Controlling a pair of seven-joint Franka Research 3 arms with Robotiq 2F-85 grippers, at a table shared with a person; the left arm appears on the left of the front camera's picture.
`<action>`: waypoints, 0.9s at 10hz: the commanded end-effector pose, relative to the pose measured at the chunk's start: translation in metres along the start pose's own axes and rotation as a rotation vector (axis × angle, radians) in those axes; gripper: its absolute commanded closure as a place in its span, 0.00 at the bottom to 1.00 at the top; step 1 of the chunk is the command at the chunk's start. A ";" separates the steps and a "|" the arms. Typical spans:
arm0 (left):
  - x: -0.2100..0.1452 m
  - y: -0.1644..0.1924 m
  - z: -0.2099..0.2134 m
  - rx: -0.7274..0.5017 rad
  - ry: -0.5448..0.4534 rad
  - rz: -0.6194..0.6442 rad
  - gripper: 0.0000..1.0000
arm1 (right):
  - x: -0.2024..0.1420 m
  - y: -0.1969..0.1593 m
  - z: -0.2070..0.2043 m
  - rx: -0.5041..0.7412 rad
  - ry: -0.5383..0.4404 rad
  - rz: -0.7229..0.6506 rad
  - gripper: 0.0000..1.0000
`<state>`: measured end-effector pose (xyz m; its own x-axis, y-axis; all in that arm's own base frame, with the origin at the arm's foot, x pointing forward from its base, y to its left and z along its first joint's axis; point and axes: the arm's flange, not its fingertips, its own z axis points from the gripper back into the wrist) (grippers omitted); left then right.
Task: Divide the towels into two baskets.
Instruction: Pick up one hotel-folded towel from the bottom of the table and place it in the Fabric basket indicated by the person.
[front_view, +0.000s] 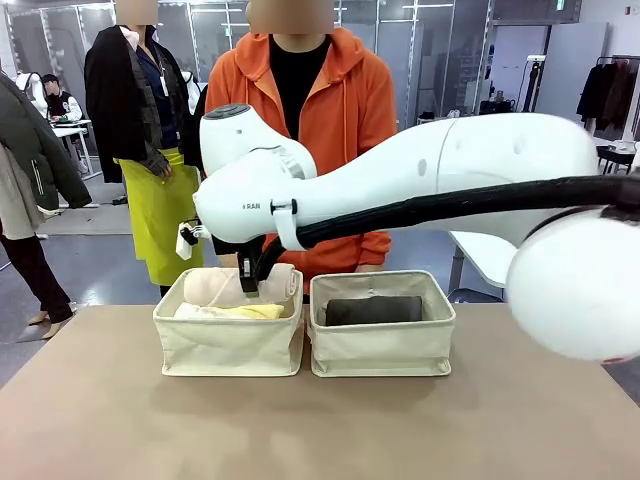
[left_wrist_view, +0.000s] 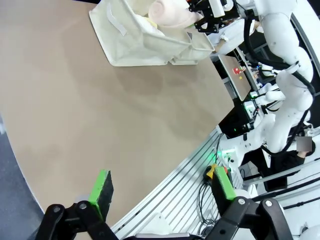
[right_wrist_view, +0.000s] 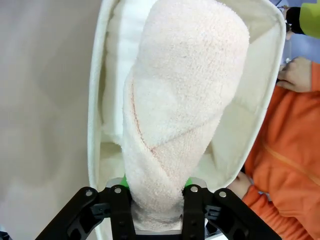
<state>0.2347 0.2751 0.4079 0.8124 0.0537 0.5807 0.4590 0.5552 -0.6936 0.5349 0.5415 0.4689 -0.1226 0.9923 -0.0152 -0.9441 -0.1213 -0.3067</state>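
Note:
Two cream fabric baskets stand side by side near the table's far edge, the left basket (front_view: 228, 345) and the right basket (front_view: 382, 345). My right gripper (front_view: 256, 288) is shut on a pale pink-beige rolled towel (front_view: 240, 284), (right_wrist_view: 175, 120), holding it over the left basket (right_wrist_view: 100, 100). Under it a pale yellow towel (front_view: 240, 312) and a white towel (right_wrist_view: 120, 50) lie in that basket. A dark grey towel (front_view: 373, 310) lies in the right basket. My left gripper (left_wrist_view: 162, 192) hangs open above the table's near edge, far from the baskets (left_wrist_view: 145, 40), nothing between its green pads (left_wrist_view: 102, 185).
A person in an orange hoodie (front_view: 330, 110) stands right behind the baskets, a hand (right_wrist_view: 297, 75) close to the left basket's far rim. My right arm (front_view: 420, 180) spans the scene above the right basket. Bare brown table (front_view: 300, 430) lies in front.

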 end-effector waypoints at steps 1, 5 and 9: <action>0.000 -0.003 0.003 0.002 -0.007 -0.007 0.00 | 0.003 0.003 0.002 -0.094 -0.013 -0.005 0.63; 0.000 -0.003 0.003 0.002 -0.007 -0.007 0.00 | 0.006 0.002 -0.026 -0.056 -0.049 -0.040 0.63; 0.000 -0.003 0.003 0.002 -0.007 -0.007 0.00 | 0.008 0.004 -0.033 -0.071 -0.042 -0.047 0.05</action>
<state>0.2347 0.2751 0.4079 0.8124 0.0538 0.5807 0.4590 0.5553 -0.6936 0.5466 0.5474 0.4379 -0.1178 0.9926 0.0308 -0.9314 -0.0997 -0.3501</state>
